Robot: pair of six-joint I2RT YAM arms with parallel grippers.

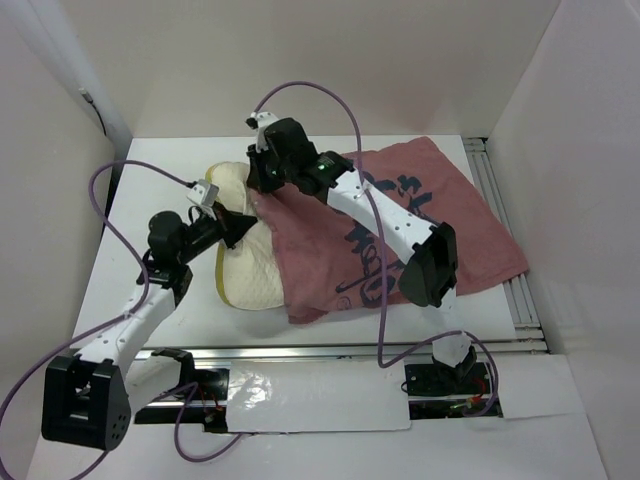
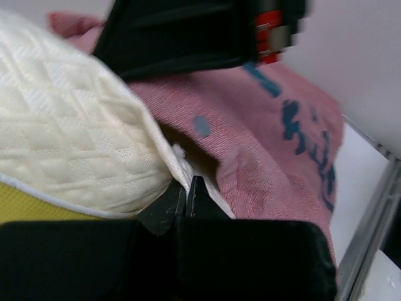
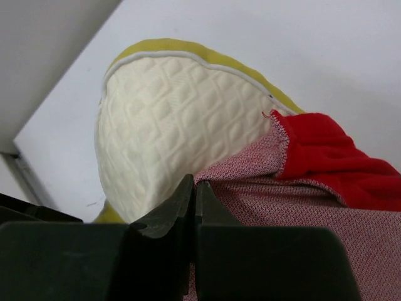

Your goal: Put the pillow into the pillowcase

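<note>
Dark calligraphy marks (image 1: 362, 265) on pillowcase (image 1: 460, 220); none legible.

Soft, even, bright light falls from above in the overhead view; a glossy white plastic sheet (image 1: 320, 395) at 6 o'clock gives pale glare, and shadows on the flat white table (image 1: 480, 315) are faint. The left wrist picture is blurred, the dull pink woven pillowcase (image 2: 269, 157) smeared toward 3 o'clock. The right wrist picture shows the quilted cream pillow (image 3: 169, 144) crisp, its 6 o'clock foreground dim
</note>
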